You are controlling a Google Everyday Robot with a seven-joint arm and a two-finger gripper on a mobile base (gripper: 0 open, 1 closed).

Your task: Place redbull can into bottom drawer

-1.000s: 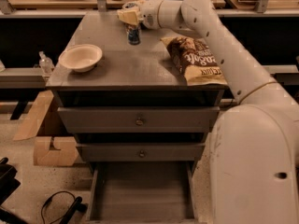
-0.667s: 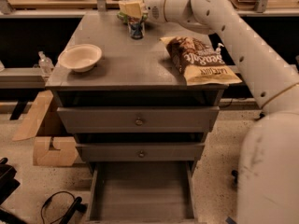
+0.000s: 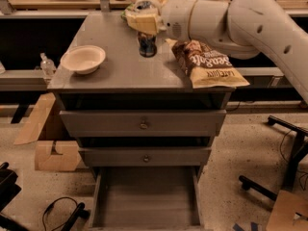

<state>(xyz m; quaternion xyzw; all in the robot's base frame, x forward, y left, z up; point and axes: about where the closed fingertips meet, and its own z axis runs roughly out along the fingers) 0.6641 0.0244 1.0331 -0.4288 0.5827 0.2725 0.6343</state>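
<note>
My pincer hangs over the back middle of the worktop, with the redbull can in its grip. My arm reaches in from the right. The pincer is clamped on the can.

The redbull can is held upright above the worktop, a slim cylinder that looks dark blue in this light, with a paler patch on its side. Its top is hidden under my pincer, so the pull-tab is out of sight. It is lower than the chip bag is long. That brown and yellow bag lies flat just to the can's right, with its lower end overhanging the front edge of the worktop. A pale bowl sits well to the can's left, near the left edge.

Below the worktop are two closed grey drawer fronts, each with a small round knob. Under them the bottom drawer is pulled out, showing its flat grey floor and low side walls. Cardboard pieces lie on the floor to the left.
</note>
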